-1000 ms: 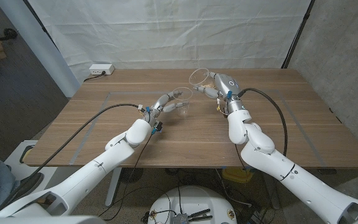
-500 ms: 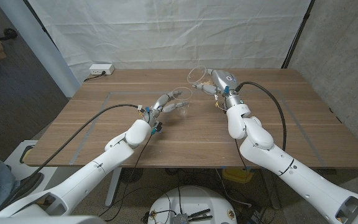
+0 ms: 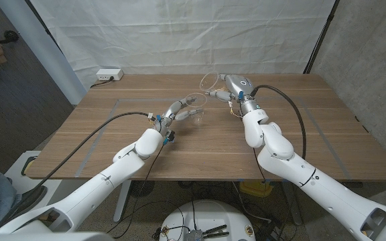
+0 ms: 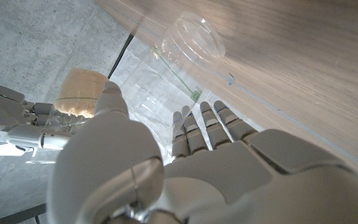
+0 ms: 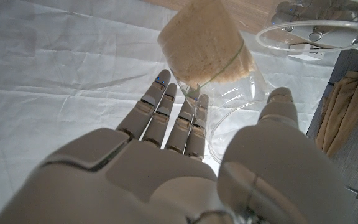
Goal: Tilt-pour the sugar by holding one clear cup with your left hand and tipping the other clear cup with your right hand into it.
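Since a second ago our right hand (image 3: 232, 90) has carried its sugar-filled clear cup (image 3: 213, 83) toward 9 o'clock, closer to the receiving cup | right hand grips that tilted cup, sugar (image 5: 199, 50) packed at its base | left hand (image 3: 177, 108) holds the empty clear cup (image 3: 196, 109) on the wooden table (image 3: 112, 137), near centre | cups just apart.

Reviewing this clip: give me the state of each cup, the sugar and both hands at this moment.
Left hand: grips the receiving cup.
Receiving cup: on the table, no sugar visible inside.
Right hand: holds the sugar cup lifted.
Sugar cup: tilted toward the receiving cup.
Sugar: inside the tilted cup, none leaving its rim.
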Tool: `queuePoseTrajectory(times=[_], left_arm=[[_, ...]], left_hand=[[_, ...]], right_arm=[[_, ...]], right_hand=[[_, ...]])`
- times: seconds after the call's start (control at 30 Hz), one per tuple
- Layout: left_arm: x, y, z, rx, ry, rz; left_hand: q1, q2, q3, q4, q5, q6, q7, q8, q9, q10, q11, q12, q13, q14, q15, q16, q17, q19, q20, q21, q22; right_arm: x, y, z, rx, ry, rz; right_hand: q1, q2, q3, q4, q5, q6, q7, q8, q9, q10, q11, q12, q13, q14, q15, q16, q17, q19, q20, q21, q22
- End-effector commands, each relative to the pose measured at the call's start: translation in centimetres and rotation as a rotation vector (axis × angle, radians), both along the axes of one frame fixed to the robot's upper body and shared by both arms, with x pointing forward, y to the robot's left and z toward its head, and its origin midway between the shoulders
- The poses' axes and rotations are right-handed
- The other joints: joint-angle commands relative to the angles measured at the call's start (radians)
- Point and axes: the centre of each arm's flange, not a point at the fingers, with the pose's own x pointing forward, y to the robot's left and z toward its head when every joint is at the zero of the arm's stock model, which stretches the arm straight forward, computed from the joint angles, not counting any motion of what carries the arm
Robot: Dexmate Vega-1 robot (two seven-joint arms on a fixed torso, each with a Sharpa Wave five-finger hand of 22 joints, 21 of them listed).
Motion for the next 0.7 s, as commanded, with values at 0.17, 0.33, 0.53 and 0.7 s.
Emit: queuePoseTrajectory(times=[0.17, 0.33, 0.53, 0.7], left_arm=[[-0.24, -0.04, -0.04, -0.003, -0.003, -0.003], [-0.28, 0.05, -0.09, -0.004, 0.0, 0.001], [-0.34, 0.13, -0.1, -0.005, -0.001, 0.004], [-0.41, 0.22, 0.0, -0.007, -0.003, 0.007]], left_hand=[[0.005, 0.008, -0.007, -0.001, 0.0, 0.003, 0.001, -0.002, 0.004, 0.009, 0.005, 0.001, 0.003, 0.001, -0.029, 0.0, 0.005, -0.001, -0.029, 0.0, 0.002], [0.005, 0.008, -0.008, -0.001, 0.0, 0.004, 0.001, -0.002, 0.004, 0.009, 0.004, 0.001, 0.004, 0.001, -0.031, 0.0, 0.005, -0.001, -0.029, -0.001, 0.002], [0.005, 0.008, -0.009, -0.001, 0.0, 0.004, 0.001, -0.003, 0.004, 0.01, 0.004, 0.001, 0.004, 0.001, -0.031, 0.0, 0.005, 0.0, -0.028, -0.001, 0.002], [0.006, 0.008, -0.009, -0.001, 0.0, 0.005, 0.001, -0.003, 0.004, 0.009, 0.005, 0.0, 0.004, 0.0, -0.029, -0.001, 0.005, 0.0, -0.028, -0.002, 0.002]], right_arm=[[0.24, 0.69, 0.02, -0.114, 0.005, -0.069], [0.28, 0.93, -0.02, -0.157, -0.008, -0.094], [0.42, 0.89, 0.14, -0.193, -0.002, -0.118], [0.39, 0.9, 0.2, -0.205, -0.015, -0.126]], right_hand=[[0.003, 0.011, 0.006, 0.001, -0.007, 0.032, -0.026, 0.003, 0.005, 0.012, 0.0, 0.0, 0.002, 0.014, -0.125, 0.0, 0.002, 0.007, -0.109, -0.004, 0.002], [0.004, 0.012, 0.006, 0.002, -0.008, 0.034, -0.027, 0.003, 0.005, 0.013, 0.0, 0.0, 0.002, 0.014, -0.126, -0.001, 0.002, 0.007, -0.109, -0.004, 0.002], [0.004, 0.013, 0.006, 0.003, -0.009, 0.038, -0.031, 0.004, 0.005, 0.017, -0.002, 0.001, 0.002, 0.016, -0.127, 0.0, 0.002, 0.007, -0.109, -0.004, 0.002], [0.005, 0.014, 0.006, 0.004, -0.011, 0.045, -0.033, 0.005, 0.005, 0.019, -0.004, 0.001, 0.002, 0.019, -0.131, 0.001, 0.003, 0.008, -0.11, -0.004, 0.002]])
